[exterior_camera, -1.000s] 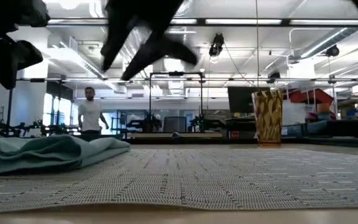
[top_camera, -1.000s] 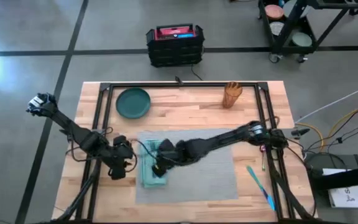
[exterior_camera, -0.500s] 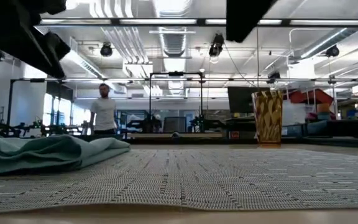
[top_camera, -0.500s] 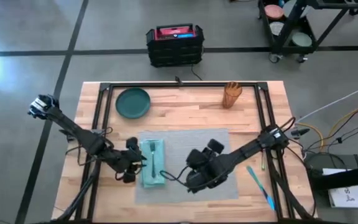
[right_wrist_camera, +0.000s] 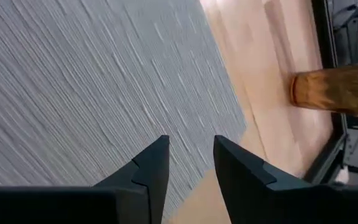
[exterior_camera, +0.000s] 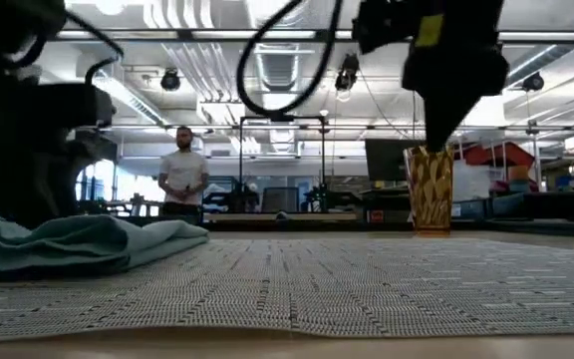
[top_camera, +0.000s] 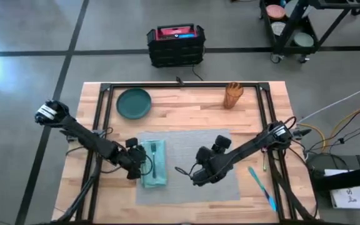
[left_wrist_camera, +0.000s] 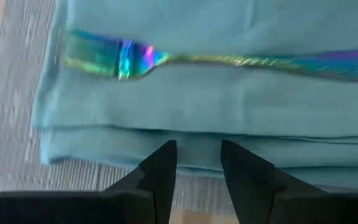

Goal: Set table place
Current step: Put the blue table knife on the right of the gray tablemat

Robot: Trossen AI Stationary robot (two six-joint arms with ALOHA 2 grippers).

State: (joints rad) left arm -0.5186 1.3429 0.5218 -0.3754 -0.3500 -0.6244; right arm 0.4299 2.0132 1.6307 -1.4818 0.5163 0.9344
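The fork (top_camera: 153,158) lies on the napkin (top_camera: 155,165) on my grey mat (top_camera: 199,147). Both grippers, left (top_camera: 144,164) and right (top_camera: 195,175), are open and empty. I think the blue utensil comes next.

high: overhead | low: table-level, roomward | wrists: close, perhaps downward | shared: placemat (top_camera: 192,164)

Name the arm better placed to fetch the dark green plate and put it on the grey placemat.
Left. The left gripper sits at the teal cloth napkin, on the side of the table where the dark green round plate lies. The right gripper hangs over the grey woven placemat, farther away.
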